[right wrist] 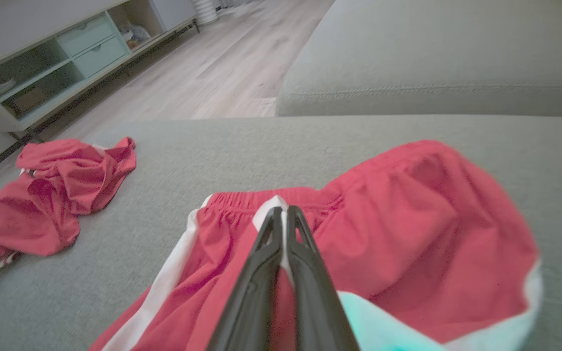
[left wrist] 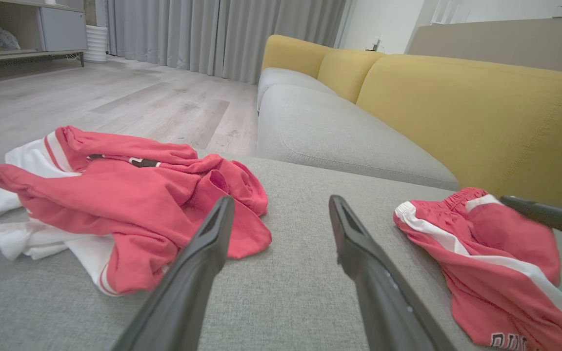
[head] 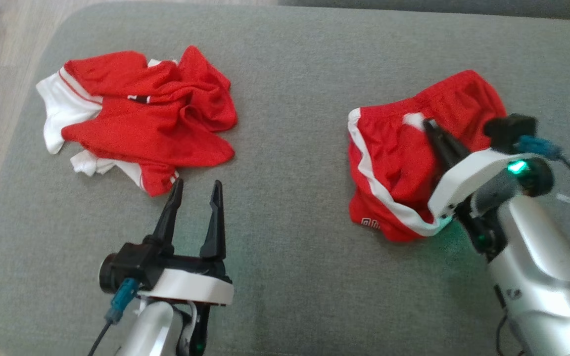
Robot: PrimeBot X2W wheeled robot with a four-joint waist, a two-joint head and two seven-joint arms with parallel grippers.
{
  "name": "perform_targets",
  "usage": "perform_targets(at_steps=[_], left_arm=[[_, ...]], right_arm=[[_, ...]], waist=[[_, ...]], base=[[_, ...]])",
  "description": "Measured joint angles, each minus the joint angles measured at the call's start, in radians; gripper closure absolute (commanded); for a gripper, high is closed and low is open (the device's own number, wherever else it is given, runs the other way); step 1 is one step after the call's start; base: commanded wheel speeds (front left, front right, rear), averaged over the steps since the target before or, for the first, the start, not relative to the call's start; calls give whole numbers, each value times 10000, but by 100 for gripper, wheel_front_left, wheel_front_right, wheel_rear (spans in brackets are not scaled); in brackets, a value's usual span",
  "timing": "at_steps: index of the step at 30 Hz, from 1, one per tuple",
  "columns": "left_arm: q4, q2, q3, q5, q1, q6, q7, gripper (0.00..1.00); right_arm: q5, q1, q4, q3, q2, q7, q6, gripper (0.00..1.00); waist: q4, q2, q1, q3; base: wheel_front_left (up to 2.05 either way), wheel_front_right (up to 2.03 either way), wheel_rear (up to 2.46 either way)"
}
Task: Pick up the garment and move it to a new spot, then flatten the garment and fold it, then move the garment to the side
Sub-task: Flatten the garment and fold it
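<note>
While the red shorts (head: 394, 153) lie crumpled on the right part of the grey cushion (head: 290, 148), their fabric is pinched at the white tab by the waistband by the right gripper (head: 431, 123), whose fingers are pressed together. The left gripper (head: 198, 183) is poised over the cushion with its fingers spread and nothing between them, just beside a rumpled red-and-white jersey (head: 151, 123), which lies well apart from the shorts.
</note>
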Motion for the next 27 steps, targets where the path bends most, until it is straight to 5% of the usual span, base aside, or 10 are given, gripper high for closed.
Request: perform_targets(at_steps=[16,21,22,23,24,27], left_arm=[[-79,0,196,46,290,12,0,0],[-81,2,173,48,265,8,0,0],[-81,2,173,56,256,2,0,0],[-79,2,174,86,250,-2,0,0],[-77,2,173,107,249,-4,0,0],[-69,2,176,104,250,-4,0,0]], right_arm=[[-1225,884,-1319,-3921,-899,272,0,100],[-1875,197,-1248,-4265,-1047,347,0,100],[-2010,20,-1177,-4259,-1089,345,2,94],[-2186,-134,-1081,-4268,-1131,341,0,9],[-2437,-267,-945,-4307,-1166,339,0,0],[-3231,-458,-523,-4809,-1116,128,0,0]], waist=[[-923,0,-1,-570],[-898,0,0,-467],[-874,0,0,-449],[-848,0,0,-434],[-819,0,1,-425],[-715,0,0,-439]], base=[[0,0,0],[0,0,0],[0,0,0],[0,0,0],[0,0,0],[0,0,0]])
